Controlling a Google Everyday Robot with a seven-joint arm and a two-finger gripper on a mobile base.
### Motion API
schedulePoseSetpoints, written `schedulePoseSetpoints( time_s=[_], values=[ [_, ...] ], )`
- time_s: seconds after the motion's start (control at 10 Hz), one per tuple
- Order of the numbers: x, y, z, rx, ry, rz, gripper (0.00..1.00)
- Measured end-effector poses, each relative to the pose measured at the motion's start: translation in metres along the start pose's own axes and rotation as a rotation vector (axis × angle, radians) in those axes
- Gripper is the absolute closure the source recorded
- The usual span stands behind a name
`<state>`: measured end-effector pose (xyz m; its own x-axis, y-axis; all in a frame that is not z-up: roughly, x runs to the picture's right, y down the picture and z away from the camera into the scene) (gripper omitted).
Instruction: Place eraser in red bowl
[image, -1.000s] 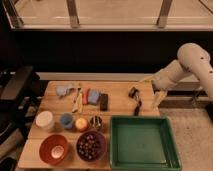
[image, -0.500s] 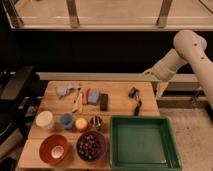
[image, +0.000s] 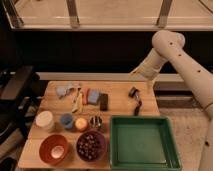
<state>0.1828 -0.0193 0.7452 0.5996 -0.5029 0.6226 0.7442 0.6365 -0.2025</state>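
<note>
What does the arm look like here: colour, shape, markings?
Arm: cream-white, thick rounded tubular links, bulbous elbow with small dark dots. No cables visible. The claw, above the table's far edge near the right end, looks equally pale.

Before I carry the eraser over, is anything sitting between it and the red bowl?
Yes. The orange cup sits right on the line from the eraser to the red bowl, with the blue cup beside it. The gripper hangs above the table's far edge, right of the eraser.

1 raised camera faces the table (image: 120, 107), end effector (image: 137, 75) near its far edge.
</note>
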Motion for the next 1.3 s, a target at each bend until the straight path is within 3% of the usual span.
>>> schedulePoseSetpoints(
  time_s=[0.1,0.6,0.8,1.0,1.3],
  values=[
    [-0.004,-0.008,0.008,0.003,0.016,-0.014,0.2],
    [-0.006,-0.007,0.009,0.005,0.017,-0.016,0.2],
    [-0.016,-0.014,0.016,0.006,0.013,-0.087,0.2],
    [-0.04,-0.039,0.03,0.016,0.008,-0.168,0.2],
    [-0.085,-0.085,0.071,0.03,-0.015,-0.29,0.2]
  ],
)
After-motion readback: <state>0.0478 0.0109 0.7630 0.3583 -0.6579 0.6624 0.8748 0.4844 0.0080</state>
